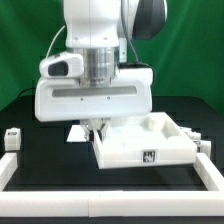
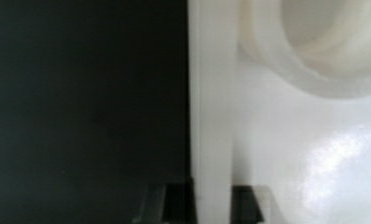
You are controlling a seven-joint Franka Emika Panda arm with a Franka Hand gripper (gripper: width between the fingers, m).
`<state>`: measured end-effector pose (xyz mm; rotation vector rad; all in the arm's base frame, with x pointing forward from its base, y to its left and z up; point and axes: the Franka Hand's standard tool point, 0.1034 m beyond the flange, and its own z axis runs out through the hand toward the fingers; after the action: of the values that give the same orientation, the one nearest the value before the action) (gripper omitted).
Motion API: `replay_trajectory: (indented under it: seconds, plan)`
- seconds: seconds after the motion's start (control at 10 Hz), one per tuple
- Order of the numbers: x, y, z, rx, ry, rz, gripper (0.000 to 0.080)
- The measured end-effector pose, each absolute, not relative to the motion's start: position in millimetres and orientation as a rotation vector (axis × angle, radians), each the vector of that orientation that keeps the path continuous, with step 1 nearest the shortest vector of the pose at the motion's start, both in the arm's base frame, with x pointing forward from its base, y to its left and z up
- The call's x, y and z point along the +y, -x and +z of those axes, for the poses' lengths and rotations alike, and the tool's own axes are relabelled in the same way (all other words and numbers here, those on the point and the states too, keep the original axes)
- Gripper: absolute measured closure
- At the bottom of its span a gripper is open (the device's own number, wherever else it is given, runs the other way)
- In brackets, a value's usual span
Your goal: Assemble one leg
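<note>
The large white square tabletop (image 1: 150,145) is held up above the black mat, right of centre in the exterior view. My gripper (image 1: 97,126) stands at its left edge. In the wrist view the two dark fingertips (image 2: 171,203) straddle the tabletop's raised rim (image 2: 207,120) and touch it on both sides, so my gripper (image 2: 210,205) is shut on the rim. A round socket (image 2: 306,50) shows in the tabletop's face. One leg, a small white post with tag markers (image 1: 13,137), lies at the exterior view's left. Another (image 1: 197,135) lies at its right.
White bars edge the mat along the front (image 1: 100,195) and the exterior view's left (image 1: 10,165). A flat white piece (image 1: 75,133), probably the marker board, lies on the mat behind my gripper. The arm's wide white hand (image 1: 92,98) hides the mat's middle.
</note>
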<state>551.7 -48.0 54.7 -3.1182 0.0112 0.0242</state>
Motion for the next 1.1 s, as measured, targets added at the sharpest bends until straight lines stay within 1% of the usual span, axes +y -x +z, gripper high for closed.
replay_trajectory:
  seconds: [0.1, 0.2, 0.6, 0.7, 0.9, 1.1]
  plan:
    - [-39, -550, 47.5, 0.023, 3.119, 0.019, 0.0754]
    - [-40, -551, 49.0, -0.025, 3.117, 0.019, 0.0754]
    - [-39, -549, 46.0, -0.018, 3.111, 0.027, 0.0754]
    - [-36, -550, 39.1, -0.004, 3.109, 0.039, 0.0754]
    - [-29, -566, 22.5, 0.022, 3.094, 0.038, 0.0754]
    - [-21, -572, 10.9, 0.050, 3.090, 0.008, 0.0754]
